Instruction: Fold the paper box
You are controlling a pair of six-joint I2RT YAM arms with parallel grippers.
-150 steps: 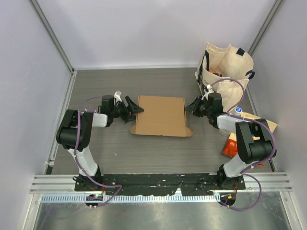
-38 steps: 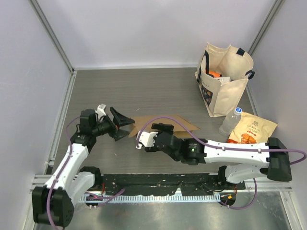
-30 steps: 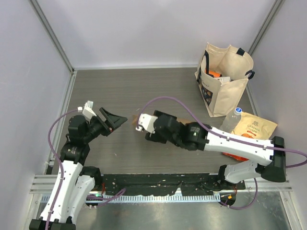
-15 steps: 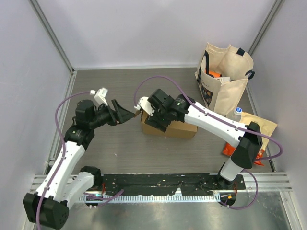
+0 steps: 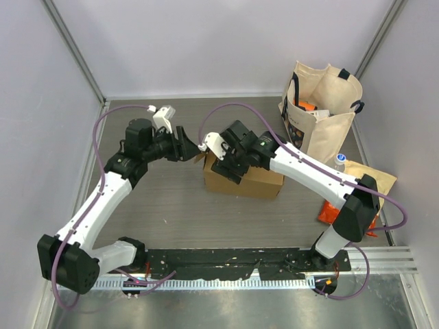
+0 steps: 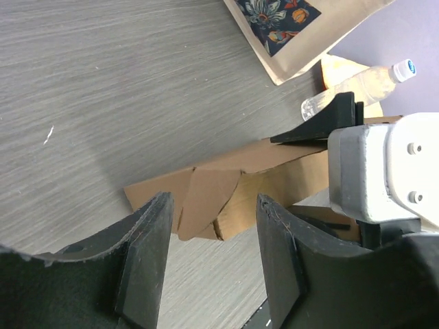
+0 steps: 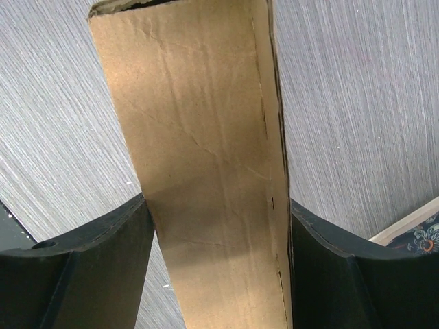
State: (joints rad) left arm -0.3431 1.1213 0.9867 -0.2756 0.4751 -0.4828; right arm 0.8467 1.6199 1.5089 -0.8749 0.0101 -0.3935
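Note:
The paper box (image 5: 257, 181) is a plain brown carton lying mid-table, its long side running left to right. My right gripper (image 5: 226, 164) reaches over the carton's left part and is shut across its width. In the right wrist view both fingers press the cardboard sides of the paper box (image 7: 199, 123) held in the right gripper (image 7: 218, 205). My left gripper (image 5: 191, 147) hovers just off the box's left end, open and holding nothing. The left wrist view shows the left gripper (image 6: 214, 205) facing a loose end flap (image 6: 209, 195) of the box (image 6: 274, 178).
A cream tote bag (image 5: 322, 110) stands at the back right. A plastic bottle (image 5: 337, 163) and an orange snack bag (image 5: 374, 179) lie at the right edge. Grey walls enclose the table on three sides.
The right gripper took hold of the cardboard, and it now stands as a carton. The left arm rose at the box's left end, its jaws narrowing.

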